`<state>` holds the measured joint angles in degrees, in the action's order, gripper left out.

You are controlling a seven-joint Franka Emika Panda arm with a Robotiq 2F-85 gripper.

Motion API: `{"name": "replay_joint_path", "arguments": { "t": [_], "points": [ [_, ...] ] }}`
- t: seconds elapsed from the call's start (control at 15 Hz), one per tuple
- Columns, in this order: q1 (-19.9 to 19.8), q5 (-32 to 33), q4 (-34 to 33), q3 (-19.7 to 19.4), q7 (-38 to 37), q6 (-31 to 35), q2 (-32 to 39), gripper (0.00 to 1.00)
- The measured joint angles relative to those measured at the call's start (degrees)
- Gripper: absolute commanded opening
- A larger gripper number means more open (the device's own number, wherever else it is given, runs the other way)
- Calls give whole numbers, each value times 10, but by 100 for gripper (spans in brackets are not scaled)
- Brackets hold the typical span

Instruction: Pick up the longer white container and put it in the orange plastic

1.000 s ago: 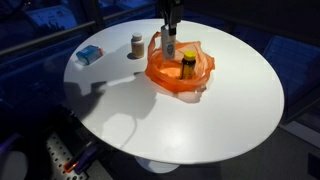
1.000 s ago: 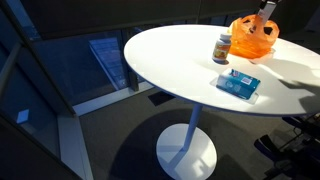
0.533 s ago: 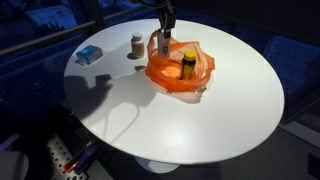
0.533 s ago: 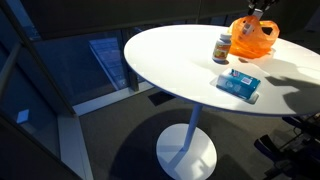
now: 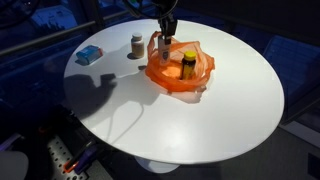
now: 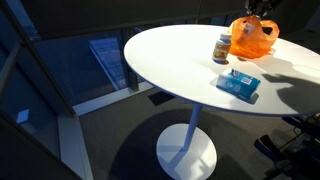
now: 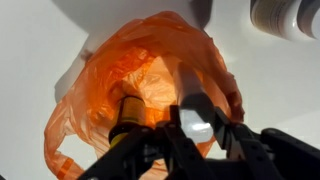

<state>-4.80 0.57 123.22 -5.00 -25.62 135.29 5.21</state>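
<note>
The orange plastic bag (image 5: pixel 180 70) lies open on the round white table (image 5: pixel 200 120); it also shows in an exterior view (image 6: pixel 252 37) and fills the wrist view (image 7: pixel 140 90). An amber bottle (image 5: pixel 188 64) stands inside it (image 7: pixel 127 115). My gripper (image 5: pixel 165 38) hangs over the bag's far rim, shut on the longer white container (image 5: pixel 164 48), which shows between the jaws in the wrist view (image 7: pixel 195 122). The container's lower end sits inside the bag. In the exterior view from the other side, only my gripper's tip (image 6: pixel 262 10) shows above the bag.
A shorter white container with a white lid (image 5: pixel 137 46) stands beside the bag, also seen in an exterior view (image 6: pixel 221 47). A blue packet (image 5: pixel 89 54) lies near the table edge (image 6: pixel 238 84). Dark floor and a table pedestal (image 6: pixel 187 150) are below.
My gripper with the white container has shifted slightly down into the bag. The bag, amber bottle and other items have not moved.
</note>
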Motion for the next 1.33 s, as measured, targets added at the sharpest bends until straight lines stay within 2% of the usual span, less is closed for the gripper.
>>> {"name": "replay_joint_path", "arguments": {
  "t": [0.47,0.53,0.6,0.73,1.0,1.33],
  "points": [
    [0,0,0,-1,0,0,12,11],
    [0,0,0,-1,0,0,13,32],
    [0,0,0,-2,0,0,14,61],
    [0,0,0,-2,0,-1,14,68],
    [3,0,-2,-2,1,-3,8,99],
    [19,0,-3,9,16,-37,-37,100]
  ]
}}
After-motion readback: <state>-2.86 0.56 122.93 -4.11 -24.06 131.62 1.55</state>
